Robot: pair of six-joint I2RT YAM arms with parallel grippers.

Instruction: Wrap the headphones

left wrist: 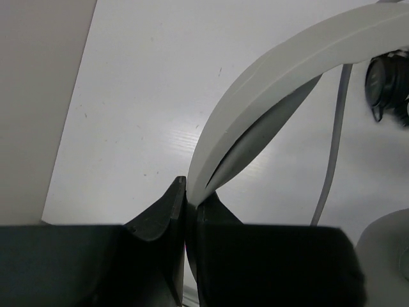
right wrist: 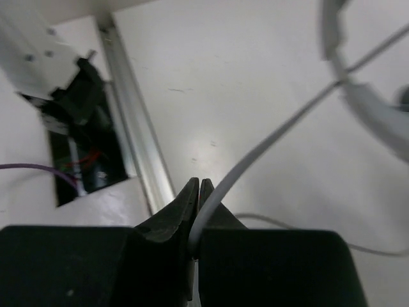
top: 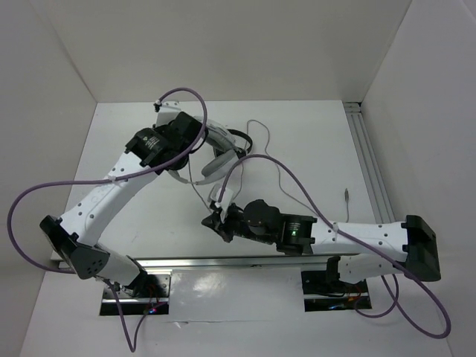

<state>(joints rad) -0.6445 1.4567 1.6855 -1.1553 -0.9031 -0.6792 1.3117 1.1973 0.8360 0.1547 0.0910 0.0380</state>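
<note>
At the middle of the white surface (top: pixel 312 141), seen from the top external camera, the headphones (top: pixel 217 162) lie between the two arms, pale headband and cups towards the back. The left claw (top: pixel 199 141) reaches in from the left and meets the headphones at their upper edge. The right claw (top: pixel 211 221) sits nearer the front, just below the headphones, pointing left. The thin grey cable (top: pixel 266 137) loops out behind the headphones and trails across the surface to the right. Whether either claw is apart or together is too small to tell from up here.

In the left wrist view, the left claw (left wrist: pixel 190 198) is clamped on the end of the wide light headband (left wrist: pixel 275 77), which arches up and away to the right above the surface (left wrist: pixel 140 102). The cable (left wrist: pixel 332 160) hangs down beside it, and a rounded grey cup (left wrist: pixel 386 240) shows at the lower right edge.

In the right wrist view, the right claw (right wrist: pixel 199 189) is pinched together on the cable (right wrist: pixel 268 144), which rises from between the fingers up to the right towards the blurred headband (right wrist: pixel 377 115). A metal rail (right wrist: pixel 137 137) runs along the surface edge on the left
</note>
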